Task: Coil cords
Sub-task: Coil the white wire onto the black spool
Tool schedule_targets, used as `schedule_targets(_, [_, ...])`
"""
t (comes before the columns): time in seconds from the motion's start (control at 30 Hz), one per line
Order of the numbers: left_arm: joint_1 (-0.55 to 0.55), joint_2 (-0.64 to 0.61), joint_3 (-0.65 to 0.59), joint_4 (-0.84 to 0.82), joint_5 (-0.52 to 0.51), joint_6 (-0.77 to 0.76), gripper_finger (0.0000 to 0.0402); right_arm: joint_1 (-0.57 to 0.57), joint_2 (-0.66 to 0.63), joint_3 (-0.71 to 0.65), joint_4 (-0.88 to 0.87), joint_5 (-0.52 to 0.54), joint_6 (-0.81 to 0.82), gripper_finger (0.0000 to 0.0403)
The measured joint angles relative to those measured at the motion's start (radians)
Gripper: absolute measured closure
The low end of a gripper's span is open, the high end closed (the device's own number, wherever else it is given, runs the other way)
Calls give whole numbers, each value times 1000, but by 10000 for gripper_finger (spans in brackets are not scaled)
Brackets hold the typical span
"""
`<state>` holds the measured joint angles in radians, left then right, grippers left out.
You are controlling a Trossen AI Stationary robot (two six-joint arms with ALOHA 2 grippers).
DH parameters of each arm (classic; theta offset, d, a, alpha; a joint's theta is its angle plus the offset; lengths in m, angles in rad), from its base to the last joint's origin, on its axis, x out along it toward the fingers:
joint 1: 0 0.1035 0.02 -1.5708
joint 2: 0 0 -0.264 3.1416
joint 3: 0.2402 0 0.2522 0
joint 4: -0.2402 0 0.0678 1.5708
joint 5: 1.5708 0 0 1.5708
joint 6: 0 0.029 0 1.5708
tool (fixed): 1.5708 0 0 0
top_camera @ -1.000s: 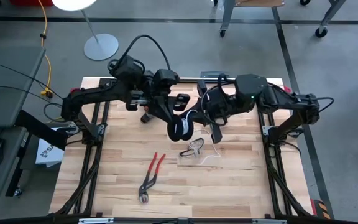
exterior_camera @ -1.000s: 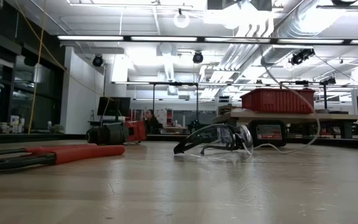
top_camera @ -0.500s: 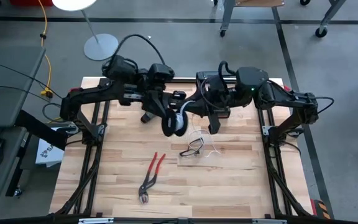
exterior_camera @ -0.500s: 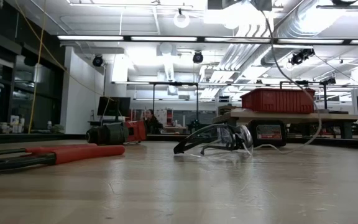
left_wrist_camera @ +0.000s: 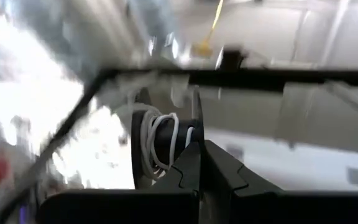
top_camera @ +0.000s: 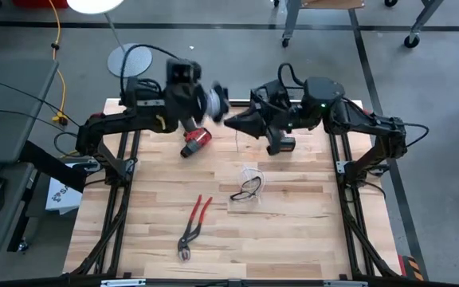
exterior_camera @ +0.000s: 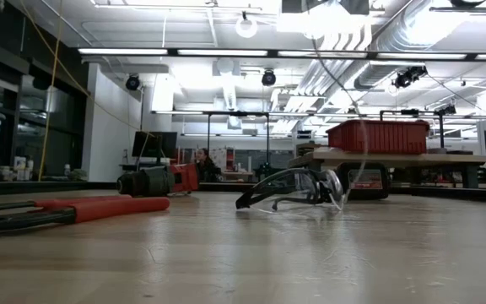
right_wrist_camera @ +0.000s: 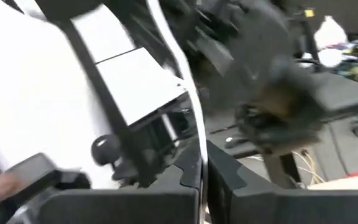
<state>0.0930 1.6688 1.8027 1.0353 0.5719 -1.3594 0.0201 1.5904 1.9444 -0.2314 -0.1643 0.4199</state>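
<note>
Left gripper (left_wrist_camera: pixel 199 163) clenched on black spool (left_wrist_camera: pixel 160 144), raised at upper centre of high view. White cord (right_wrist_camera: pixel 178 59) wound on spool, strand pinched in clenched right gripper (right_wrist_camera: pixel 201 167) just right of it. Safety glasses (top_camera: pixel 248 189), pliers (top_camera: pixel 193 226) lower centre on table (top_camera: pixel 309 239).

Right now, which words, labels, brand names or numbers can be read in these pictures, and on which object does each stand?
None can be read.
Black box behind the safety glasses: a pale label, too small to read.
Red plastic bin, pliers, spool: no print visible.
</note>
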Motion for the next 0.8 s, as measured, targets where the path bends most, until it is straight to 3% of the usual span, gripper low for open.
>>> schedule_targets(0.17, [-2,0,0,108,-232,130,402,-16,15,-2,0,81,44,403])
schedule_targets(0.23, [1,0,0,147,-260,201,401,-16,17,-2,11,89,44,403])
schedule_targets(0.57, [133,-32,0,143,-119,470,401,35,17,-1,91,-90,-124,403])
schedule_targets(0.8, [190,-77,0,-94,-18,614,402,80,17,-1,92,-45,-219,401])
